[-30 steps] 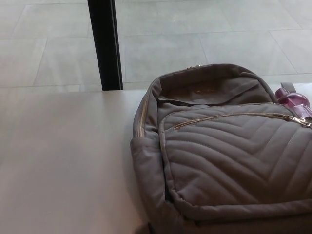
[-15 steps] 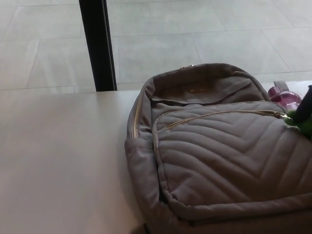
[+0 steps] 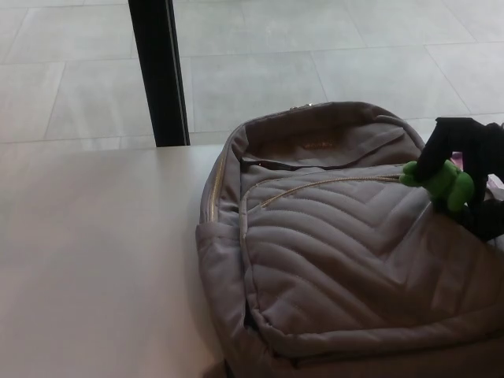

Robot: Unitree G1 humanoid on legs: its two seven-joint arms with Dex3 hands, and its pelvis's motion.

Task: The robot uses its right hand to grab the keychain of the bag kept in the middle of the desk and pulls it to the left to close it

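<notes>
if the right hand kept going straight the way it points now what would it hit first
The right hand points left across the bag. Going straight on, it would probably first meet the bag's front along the zip, though depth is unclear and it may pass above. Beyond that is the desk.

Open desk (image 3: 94,260) L of bag (image 3: 339,252)
</notes>
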